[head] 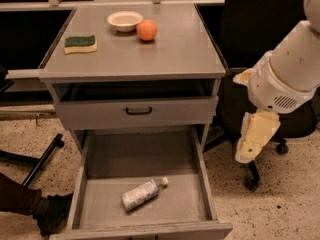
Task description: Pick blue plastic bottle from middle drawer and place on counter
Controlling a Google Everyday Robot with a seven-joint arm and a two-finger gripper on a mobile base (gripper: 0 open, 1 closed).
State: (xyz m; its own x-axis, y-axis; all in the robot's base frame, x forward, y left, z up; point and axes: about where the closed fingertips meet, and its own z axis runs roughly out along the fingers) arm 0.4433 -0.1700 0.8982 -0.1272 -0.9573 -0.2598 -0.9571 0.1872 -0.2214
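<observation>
Clear plastic with a pale label and white cap, the small blue plastic bottle [141, 194] lies slanted on its side on the floor of the wide grey metal middle drawer [115, 159]. The cream-coloured gripper [255, 139] hangs right of the cabinet, well apart from it; it is spread wide open. It would do best to descend from above, clearing the drawer's right wall, and close across the bottle's narrow body.

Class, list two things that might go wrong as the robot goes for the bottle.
1. The blue plastic bottle lies on its side in the middle drawer; it may roll from a grasp.
2. The gripper hangs right of the drawer, outside it; coming in low, it might hit the side wall.
</observation>
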